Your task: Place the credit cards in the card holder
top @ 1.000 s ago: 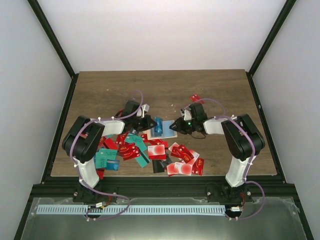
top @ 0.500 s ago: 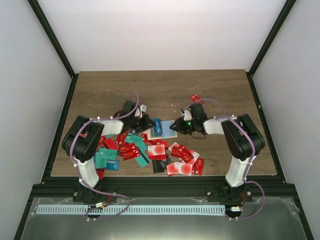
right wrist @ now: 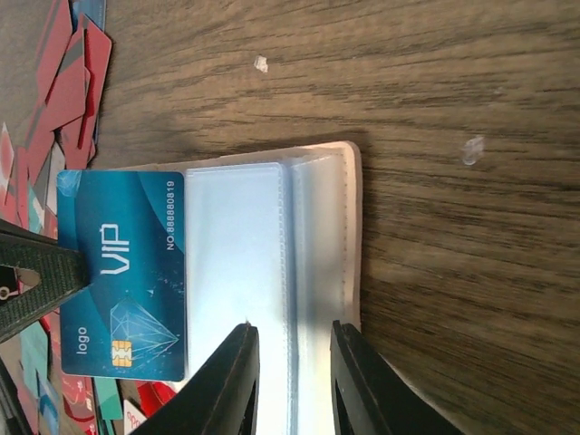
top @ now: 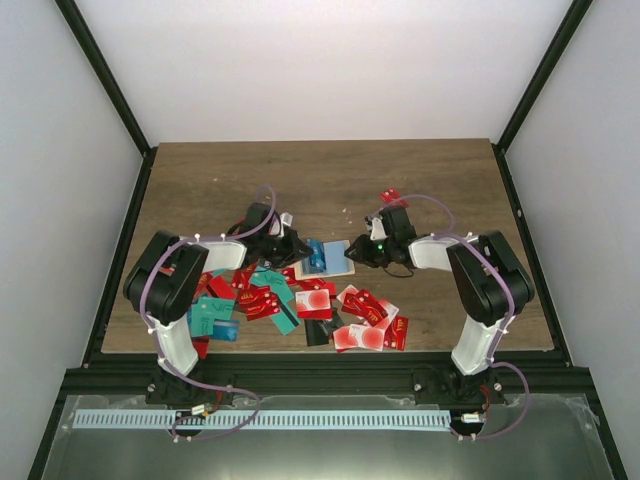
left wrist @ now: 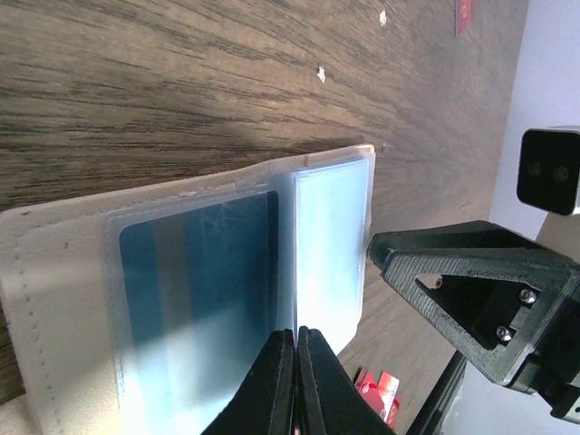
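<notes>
The beige card holder (top: pixel 335 258) lies open on the table and shows light blue plastic sleeves (right wrist: pixel 236 263). A blue VIP card (right wrist: pixel 122 272) lies on its left half and looks partly inside a clear sleeve in the left wrist view (left wrist: pixel 195 290). My left gripper (top: pixel 295 246) is shut, with its tips (left wrist: pixel 296 340) at the card's outer edge. I cannot tell if anything is pinched between them. My right gripper (right wrist: pixel 290 340) is open and its jaws straddle the holder's right sleeve seam from above. It also shows in the left wrist view (left wrist: pixel 471 290). Many loose credit cards (top: pixel 265 295) lie nearer the arms.
A second cluster of red and white cards (top: pixel 365 320) lies front right of the holder. A black card (top: pixel 317 332) lies near the front edge. One red card (top: pixel 392 195) lies alone behind the right gripper. Black frame posts border the table.
My left gripper has edged slightly right toward the holder, keeping its tips against the blue card. The right gripper has stayed on the holder.
</notes>
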